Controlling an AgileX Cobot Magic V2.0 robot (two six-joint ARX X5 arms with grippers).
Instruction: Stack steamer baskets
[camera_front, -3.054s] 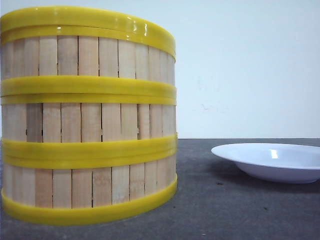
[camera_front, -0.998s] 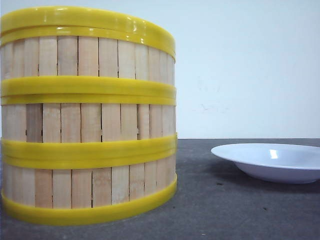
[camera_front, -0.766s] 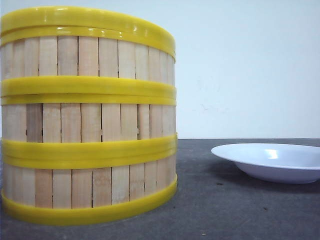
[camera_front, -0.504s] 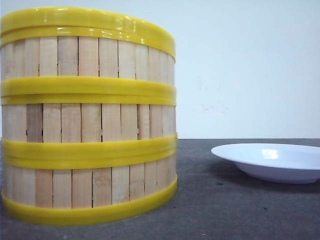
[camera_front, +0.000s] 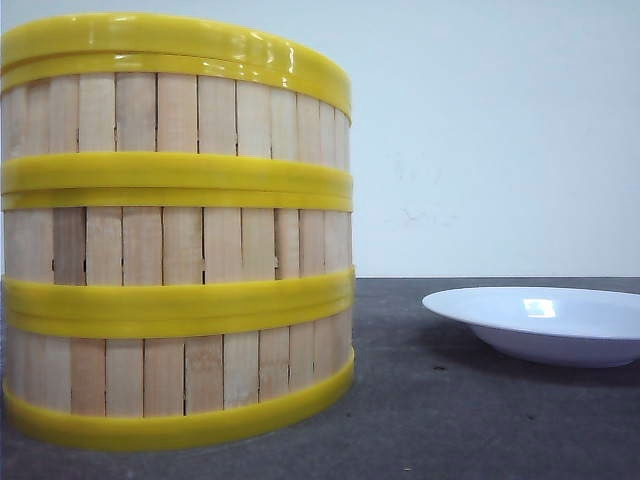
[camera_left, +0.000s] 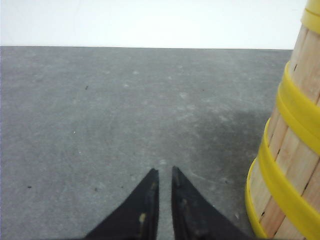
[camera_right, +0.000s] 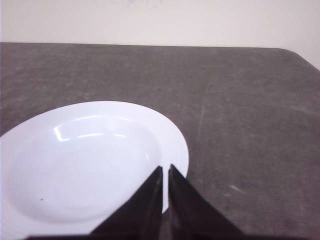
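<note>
Three steamer baskets with pale wooden slats and yellow rims stand stacked one on another at the left of the front view, close to the camera. The stack's side also shows in the left wrist view, off to one side of my left gripper. That gripper is shut, with only a thin slit between its black fingers, and holds nothing above the grey table. My right gripper is likewise shut and empty, its tips over the rim of a white plate. Neither gripper appears in the front view.
The white shallow plate rests on the dark grey table to the right of the stack. A pale wall rises behind the table. The table's far right corner shows in the right wrist view.
</note>
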